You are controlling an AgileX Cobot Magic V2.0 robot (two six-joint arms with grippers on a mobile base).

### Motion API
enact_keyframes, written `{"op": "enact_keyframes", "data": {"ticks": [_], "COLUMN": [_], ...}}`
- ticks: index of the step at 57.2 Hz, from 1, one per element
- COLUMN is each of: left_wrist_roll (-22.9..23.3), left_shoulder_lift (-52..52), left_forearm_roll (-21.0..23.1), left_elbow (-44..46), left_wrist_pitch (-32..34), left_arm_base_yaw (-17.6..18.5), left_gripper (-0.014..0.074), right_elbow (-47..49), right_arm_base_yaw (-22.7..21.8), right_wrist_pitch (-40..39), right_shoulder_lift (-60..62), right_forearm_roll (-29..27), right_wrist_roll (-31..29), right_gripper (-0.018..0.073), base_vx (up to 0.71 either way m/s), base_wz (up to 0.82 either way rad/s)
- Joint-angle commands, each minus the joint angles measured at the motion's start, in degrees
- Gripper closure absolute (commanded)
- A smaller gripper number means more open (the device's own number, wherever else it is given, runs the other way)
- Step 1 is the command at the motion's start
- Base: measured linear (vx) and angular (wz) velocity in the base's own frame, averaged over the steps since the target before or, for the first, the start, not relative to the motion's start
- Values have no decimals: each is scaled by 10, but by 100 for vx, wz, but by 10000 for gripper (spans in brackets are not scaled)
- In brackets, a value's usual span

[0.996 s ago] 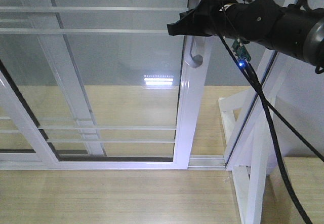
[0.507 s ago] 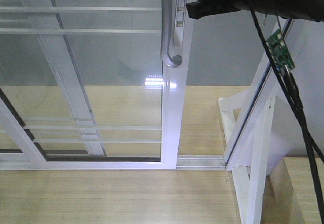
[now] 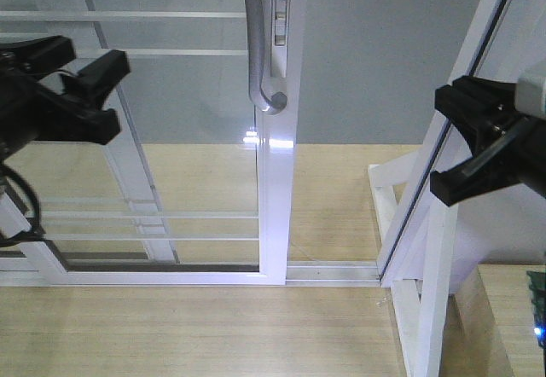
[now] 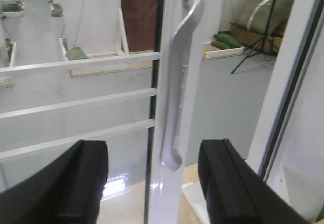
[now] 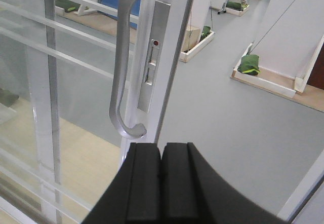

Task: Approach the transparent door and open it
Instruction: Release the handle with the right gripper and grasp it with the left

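Two grippers: left gripper (image 4: 152,150) fingers spread, right gripper (image 5: 162,155) fingers pressed together, both empty
Transparent door (image 3: 275,189): centre of front view, pull handle (image 3: 255,57) on its edge stile, untouched
Gap: between door and jamb post (image 3: 424,249)

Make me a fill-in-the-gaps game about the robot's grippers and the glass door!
1. The left gripper is ___, and the handle shows between its fingers.
2. The right gripper is ___, with its pads pressed together.
3. The transparent door has a glossy frame coloured ___.

Missing words: open; shut; white.
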State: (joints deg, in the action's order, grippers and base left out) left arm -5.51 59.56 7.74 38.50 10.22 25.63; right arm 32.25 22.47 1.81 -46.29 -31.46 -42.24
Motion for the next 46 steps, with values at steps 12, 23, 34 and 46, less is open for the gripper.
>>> {"op": "enact_keyframes", "data": {"ticks": [12,23,34,46], "left_wrist_roll": [0,0,-2,-49], "left_shoulder_lift": [185,296,365,408], "left_forearm_roll": [5,6,33,51], "left_elbow": [121,224,305,356], "left_wrist_pitch": [152,152,146,143], "left_arm_base_yaw": [59,60,57,56], "left_gripper": [83,83,83,83], "right_elbow": [-6,-6,-6,-6], "right_arm_base_yaw": [-3,-3,-3,-3], "right_wrist_pitch": [-47,-39,-38,-38], "right_shoulder_lift": [72,73,73,73], "right_forearm_roll": [0,0,3,3], "right_wrist_roll": [-5,-17,-40,-44], "right_gripper": [564,564,563,561], "base_vx": [0,0,0,0], "base_wz": [0,0,0,0]}}
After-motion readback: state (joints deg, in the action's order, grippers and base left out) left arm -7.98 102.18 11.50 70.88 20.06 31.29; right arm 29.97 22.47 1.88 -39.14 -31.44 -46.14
